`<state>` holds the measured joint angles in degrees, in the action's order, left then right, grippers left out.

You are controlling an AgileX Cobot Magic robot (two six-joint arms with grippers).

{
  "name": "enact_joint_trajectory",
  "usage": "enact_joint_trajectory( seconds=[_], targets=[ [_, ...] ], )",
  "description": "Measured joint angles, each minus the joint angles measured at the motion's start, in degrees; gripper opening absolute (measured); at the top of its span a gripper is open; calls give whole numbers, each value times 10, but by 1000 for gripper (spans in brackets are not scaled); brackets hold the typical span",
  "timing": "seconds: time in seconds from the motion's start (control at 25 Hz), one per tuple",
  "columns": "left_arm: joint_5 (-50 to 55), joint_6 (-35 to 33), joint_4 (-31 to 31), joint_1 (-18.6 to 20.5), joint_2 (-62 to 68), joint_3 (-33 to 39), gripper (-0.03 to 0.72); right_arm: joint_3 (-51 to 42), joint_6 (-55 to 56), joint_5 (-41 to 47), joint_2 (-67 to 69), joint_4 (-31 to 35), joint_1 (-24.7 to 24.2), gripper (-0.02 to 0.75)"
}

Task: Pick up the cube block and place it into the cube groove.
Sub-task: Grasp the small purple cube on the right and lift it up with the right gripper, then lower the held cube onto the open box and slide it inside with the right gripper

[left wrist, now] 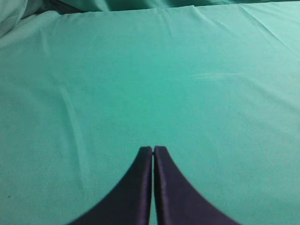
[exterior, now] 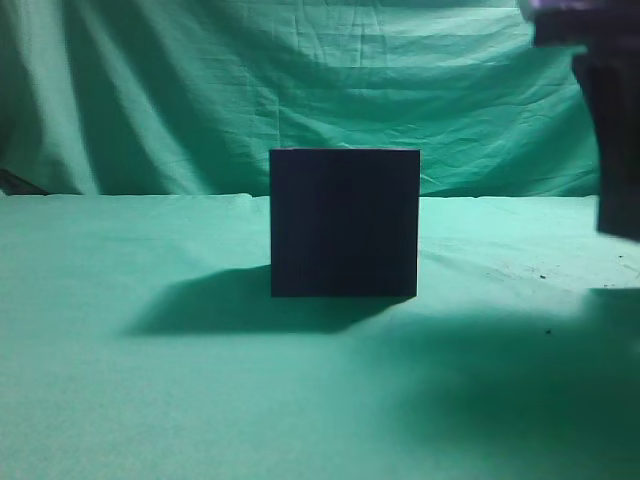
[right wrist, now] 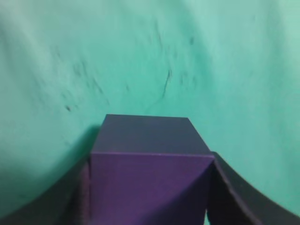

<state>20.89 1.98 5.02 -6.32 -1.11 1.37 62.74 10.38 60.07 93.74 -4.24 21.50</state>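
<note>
The cube block (right wrist: 149, 180) is a small dark purple cube, and it fills the lower middle of the right wrist view. My right gripper (right wrist: 150, 164) is shut on it, one dark finger against each side, above the green cloth. In the exterior view the right arm (exterior: 612, 130) hangs at the top right edge, higher than and to the right of the large near-black box (exterior: 344, 222). That box stands in the middle of the table; the opening of its cube groove is not visible. My left gripper (left wrist: 153, 150) is shut and empty over bare cloth.
A green cloth (exterior: 120, 380) covers the table and hangs as a backdrop behind it. The box casts a shadow to its left, and the right arm shadows the front right. Small dark specks lie on the cloth at the right (exterior: 545, 275).
</note>
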Motion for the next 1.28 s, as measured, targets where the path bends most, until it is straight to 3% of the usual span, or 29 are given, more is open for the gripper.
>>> enact_joint_trajectory(
  seconds=[0.16,0.36,0.52,0.84,1.28],
  targets=[
    [0,0,0,0,0,0,0,107,1,37,-7,11,36,419],
    [0,0,0,0,0,0,0,222,17,63,-6,24,147,419],
    [0,0,0,0,0,0,0,286,54,92,26,30,208,419],
    [0,0,0,0,0,0,0,372,106,111,124,23,218,419],
    [0,0,0,0,0,0,0,338,119,111,120,-5,218,419]
  ],
)
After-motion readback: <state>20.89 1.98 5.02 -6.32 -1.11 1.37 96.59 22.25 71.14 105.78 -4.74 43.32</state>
